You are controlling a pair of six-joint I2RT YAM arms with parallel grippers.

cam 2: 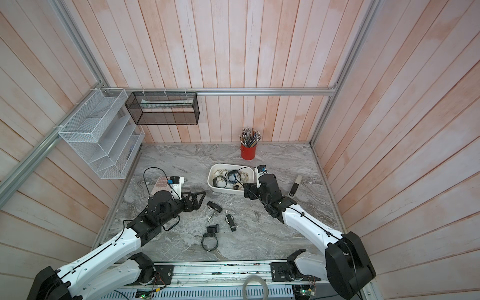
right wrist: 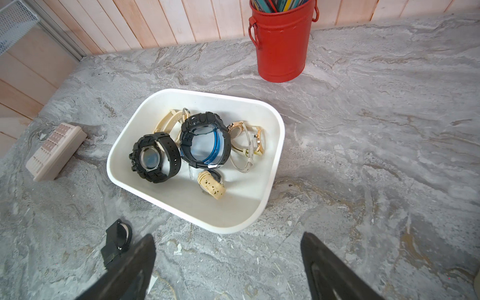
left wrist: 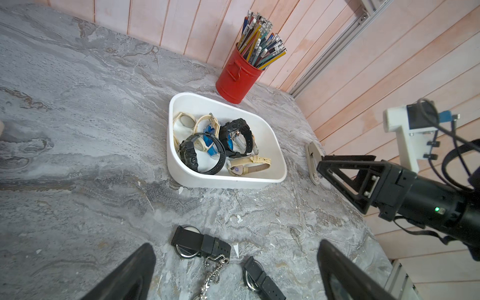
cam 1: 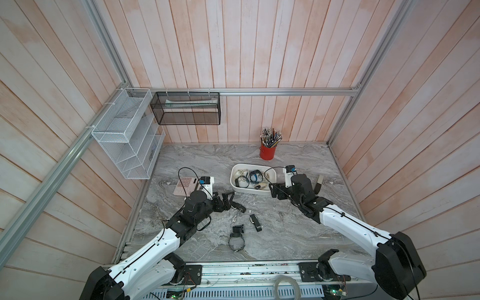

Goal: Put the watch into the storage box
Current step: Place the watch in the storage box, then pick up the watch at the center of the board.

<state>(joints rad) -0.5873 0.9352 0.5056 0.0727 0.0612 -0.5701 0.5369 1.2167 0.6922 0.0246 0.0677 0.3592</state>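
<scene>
Black left claw point(left wrist: 235, 244) is wide open and empty, well above the tabletop point(left wrist: 78, 130). The black-strap watch point(left wrist: 200, 244) with a chain lies flat just ahead, between the fingers, not gripped. Right claw point(right wrist: 228, 235) is also wide and empty, just beside the near wall of the storage box point(right wrist: 181, 205).

Task looks partly done, my read: at least three watches are out. The second black watch point(left wrist: 259, 280) is near the first, mid-tabletop, and the looped black watch point(cam 1: 236, 239) is closer to the near edge. A strap-like piece point(cam 1: 319, 183) lies toward the right edge; can't tell if it's a watch.

Box sits right of middle, toward the far edge. It holds a chunky black watch point(right wrist: 155, 158), a black-and-blue watch point(right wrist: 205, 140) and several cream-strap watches point(right wrist: 210, 184), loosely piled.

Red pen cup point(right wrist: 281, 44) is behind the box at the far edge, full of pencils.
</scene>
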